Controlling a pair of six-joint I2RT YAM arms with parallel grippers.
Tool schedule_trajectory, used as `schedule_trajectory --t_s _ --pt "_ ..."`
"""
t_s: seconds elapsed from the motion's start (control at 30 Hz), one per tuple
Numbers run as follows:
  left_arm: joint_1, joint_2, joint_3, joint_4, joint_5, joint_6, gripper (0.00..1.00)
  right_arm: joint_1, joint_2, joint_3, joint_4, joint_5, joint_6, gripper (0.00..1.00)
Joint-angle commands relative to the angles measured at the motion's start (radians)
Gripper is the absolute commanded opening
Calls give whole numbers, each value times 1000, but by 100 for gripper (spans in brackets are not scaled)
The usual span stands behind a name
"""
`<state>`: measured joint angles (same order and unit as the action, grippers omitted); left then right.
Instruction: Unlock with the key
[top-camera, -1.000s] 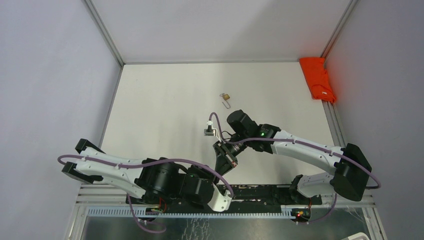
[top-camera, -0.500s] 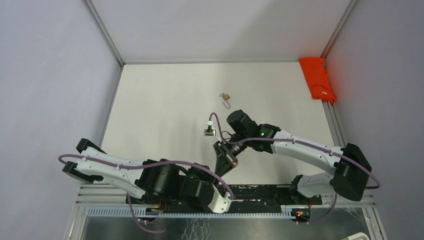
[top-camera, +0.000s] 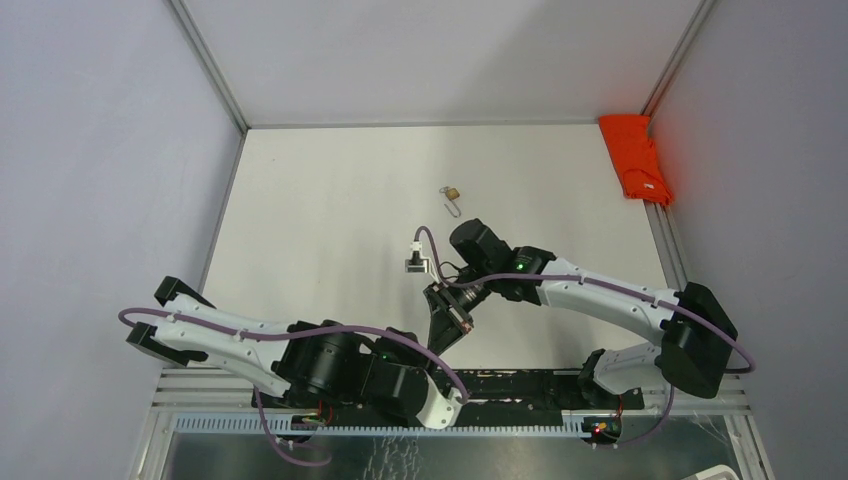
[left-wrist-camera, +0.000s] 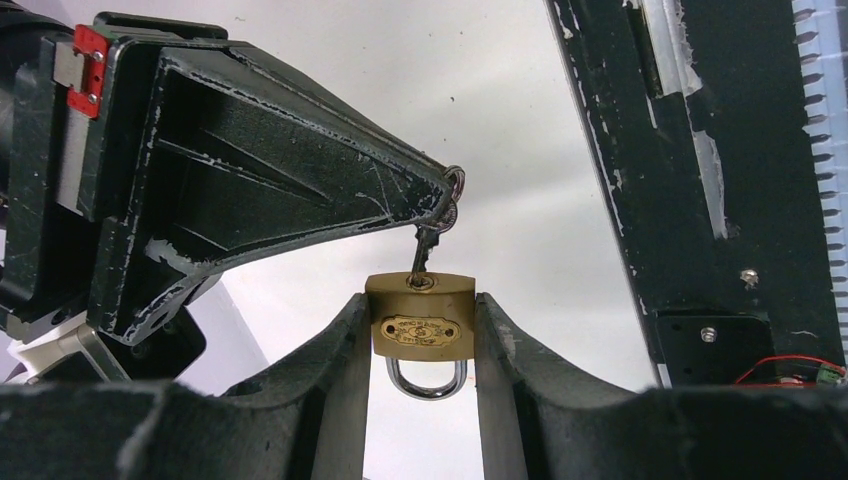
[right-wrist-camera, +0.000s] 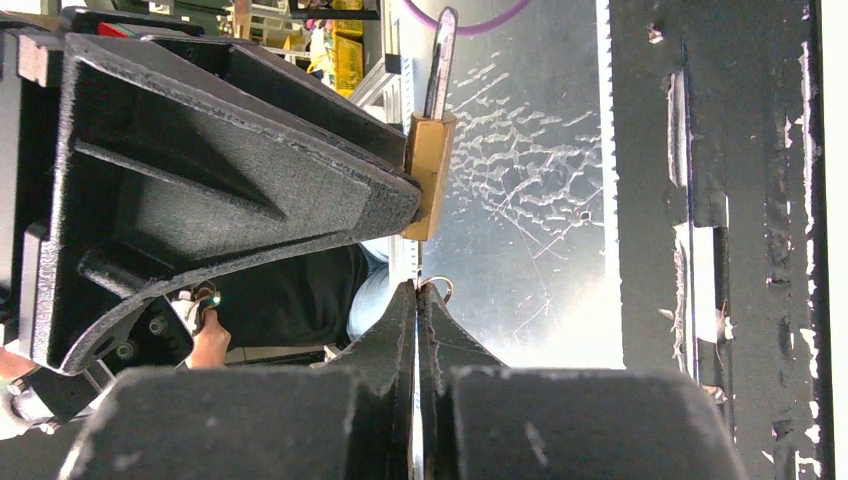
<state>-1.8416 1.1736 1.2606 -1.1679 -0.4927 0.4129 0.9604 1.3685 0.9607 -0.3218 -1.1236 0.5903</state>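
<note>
A brass padlock (left-wrist-camera: 420, 322) sits clamped between my left gripper's (left-wrist-camera: 420, 305) two fingers, and its steel shackle (left-wrist-camera: 427, 378) points back toward the wrist. The small key (left-wrist-camera: 426, 256) stands in the keyhole on the padlock's top face. My right gripper (right-wrist-camera: 417, 292) is shut on the key's head, with the key ring (right-wrist-camera: 438, 286) showing at its tips. In the right wrist view the padlock (right-wrist-camera: 428, 175) shows edge-on beside a left finger (right-wrist-camera: 250, 190). From above, the right gripper (top-camera: 445, 322) meets the left gripper (top-camera: 428, 362) near the table's front edge.
A second small brass lock with a wire ring (top-camera: 452, 195) lies on the white table, toward the back centre. A red cloth (top-camera: 635, 155) lies at the back right corner. The black mounting rail (top-camera: 520, 385) runs along the near edge.
The right arm has shifted very slightly to the left. Both grips stay as they were.
</note>
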Motion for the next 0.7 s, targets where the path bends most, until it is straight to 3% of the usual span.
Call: schedule_trajectory --t_s 0.0,0.67 --pt "-18 11 9 68 53 23 2 -9 -4 87 105 -5 7 0" --pt "-23 19 53 69 27 23 2 -11 8 83 143 1 3 0"
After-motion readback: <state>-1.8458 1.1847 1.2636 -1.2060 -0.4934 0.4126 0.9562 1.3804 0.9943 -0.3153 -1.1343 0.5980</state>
